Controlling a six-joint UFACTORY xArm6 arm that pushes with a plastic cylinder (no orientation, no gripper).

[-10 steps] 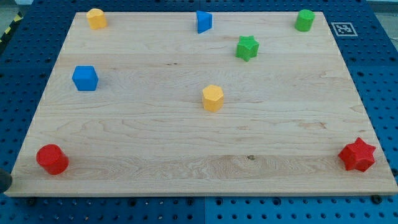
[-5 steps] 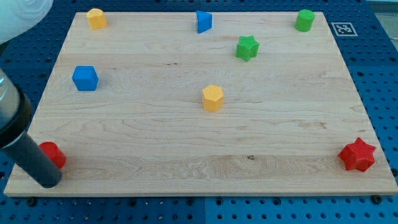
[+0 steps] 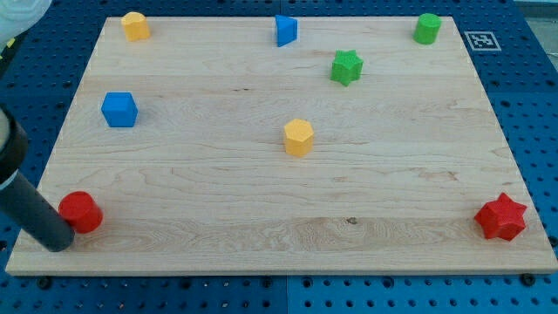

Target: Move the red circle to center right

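Note:
The red circle [image 3: 81, 212] is a short red cylinder near the wooden board's [image 3: 392, 183] bottom-left corner. My dark rod comes in from the view's left edge. My tip [image 3: 57, 242] rests on the board just left of and below the red circle, touching or almost touching its left side. The right middle of the board lies far across from it.
A red star [image 3: 501, 217] sits at the bottom right. A yellow hexagon [image 3: 298, 137] is mid-board, a blue cube [image 3: 119, 109] at left, a yellow block [image 3: 134, 25] top left, a blue block [image 3: 285, 30] top middle, a green star [image 3: 346, 66] and green cylinder [image 3: 427, 28] top right.
My rod came in from the left and its tip settled at the red circle's left side. The red circle has slid a little to the right and up.

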